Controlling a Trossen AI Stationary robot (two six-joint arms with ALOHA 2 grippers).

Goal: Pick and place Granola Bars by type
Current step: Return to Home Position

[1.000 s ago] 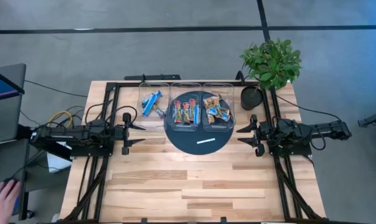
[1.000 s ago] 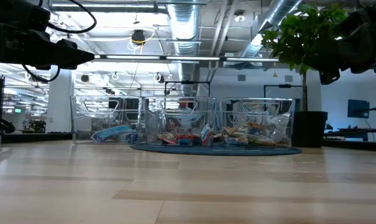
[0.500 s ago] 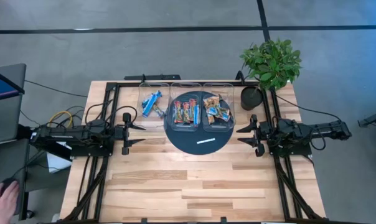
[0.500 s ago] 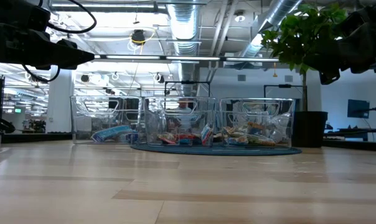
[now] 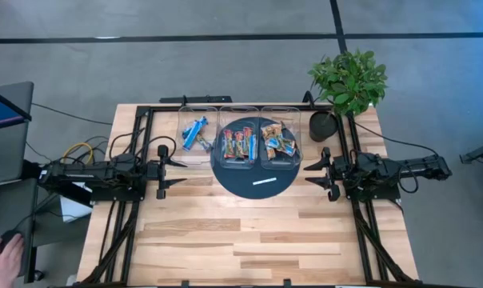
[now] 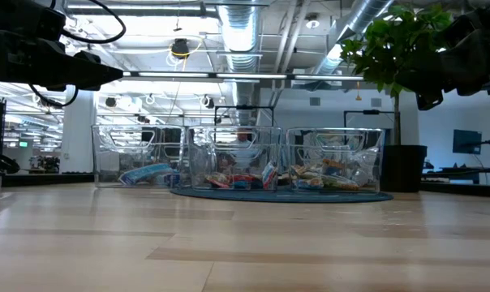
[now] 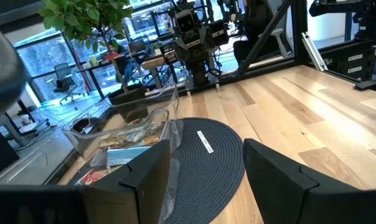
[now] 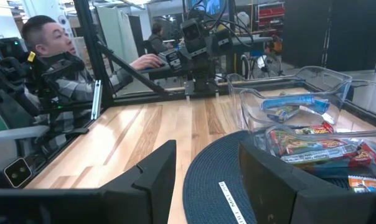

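The granola bars lie sorted in three clear bins at the table's far side: blue bars (image 5: pixel 195 133) in the left bin, red-dark bars (image 5: pixel 238 145) in the middle one, orange-brown bars (image 5: pixel 278 142) in the right one. The middle and right bins stand on a dark round mat (image 5: pixel 253 178). My left gripper (image 5: pixel 163 171) stands open at the table's left edge, level, pointing toward the mat. My right gripper (image 5: pixel 327 174) stands open at the right edge, facing it. Neither holds anything.
A thin white strip (image 5: pixel 263 182) lies on the mat's near part. A potted plant (image 5: pixel 347 84) stands at the far right corner. Bare wood fills the near half of the table (image 5: pixel 249 240). A person's hand (image 5: pixel 0 256) shows beyond the left edge.
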